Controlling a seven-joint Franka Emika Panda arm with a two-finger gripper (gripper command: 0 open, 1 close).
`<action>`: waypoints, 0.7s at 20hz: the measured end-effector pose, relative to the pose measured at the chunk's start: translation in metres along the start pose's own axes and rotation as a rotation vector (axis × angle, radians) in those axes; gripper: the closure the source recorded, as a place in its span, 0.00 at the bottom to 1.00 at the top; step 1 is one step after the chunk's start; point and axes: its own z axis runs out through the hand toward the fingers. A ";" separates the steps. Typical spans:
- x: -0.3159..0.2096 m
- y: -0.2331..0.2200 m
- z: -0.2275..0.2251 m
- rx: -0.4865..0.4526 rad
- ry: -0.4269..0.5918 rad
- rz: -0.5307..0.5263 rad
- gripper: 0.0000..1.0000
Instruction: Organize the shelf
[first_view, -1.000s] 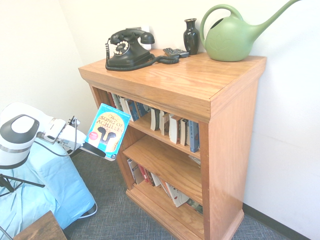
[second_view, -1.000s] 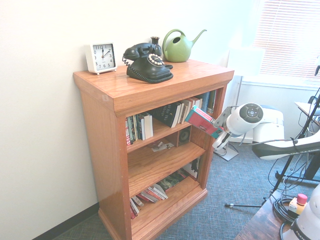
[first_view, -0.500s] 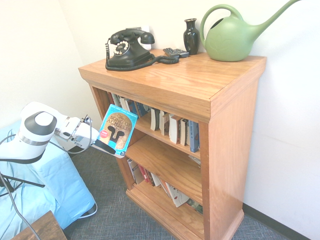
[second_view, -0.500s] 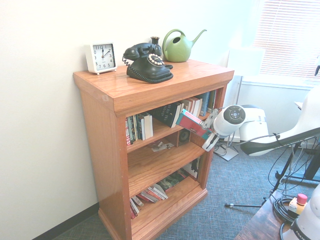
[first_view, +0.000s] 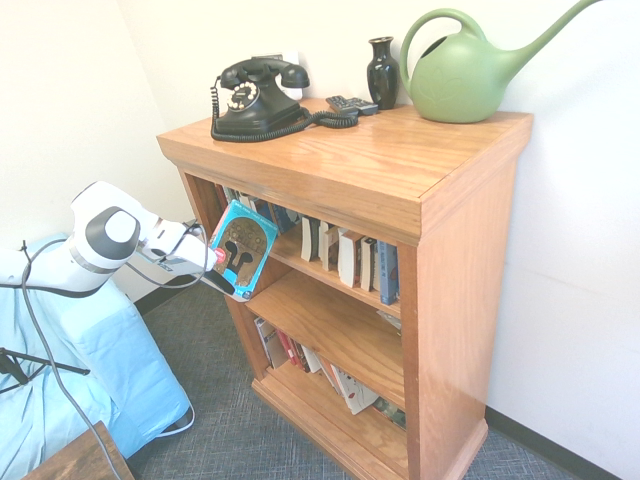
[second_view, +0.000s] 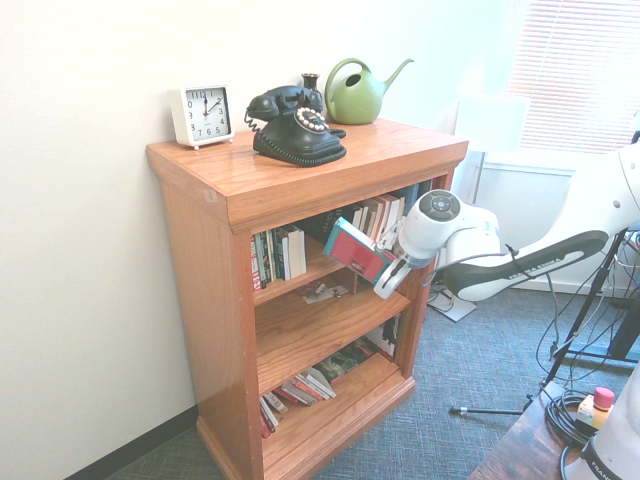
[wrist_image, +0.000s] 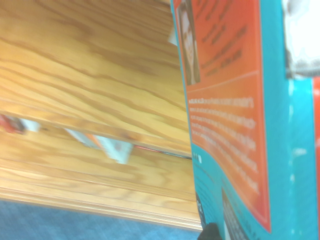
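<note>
The shelf (first_view: 380, 170) is an orange-brown wooden bookcase with a thick top and three tiers, also seen from the other side (second_view: 300, 175). My gripper (first_view: 222, 276) is shut on the lower edge of a teal paperback (first_view: 243, 250) with a dark helmet on its cover. The book is tilted, right at the front of the top tier's left end. In the second exterior view the book (second_view: 358, 250) shows its red-orange back, with the gripper (second_view: 386, 272) at its right. The wrist view shows the book's back cover (wrist_image: 235, 125) close up against the shelf's boards (wrist_image: 85, 75).
A black telephone (first_view: 258, 95), a dark vase (first_view: 382, 72), a green watering can (first_view: 465, 75) and a white clock (second_view: 202, 113) stand on top. Upright books (first_view: 350, 255) fill the top tier; leaning ones (first_view: 310, 360) lie in the bottom tier. A light blue covered bulk (first_view: 100, 370) sits at left.
The arm has carried the teal book from just in front of the shelf's left edge right up to the front of the top tier. The grip on it is unchanged.
</note>
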 end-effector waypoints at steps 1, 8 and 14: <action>0.003 -0.003 -0.002 0.011 -0.015 0.005 1.00; 0.016 -0.028 0.005 0.059 -0.116 0.038 1.00; 0.029 -0.036 0.011 0.075 -0.192 0.079 1.00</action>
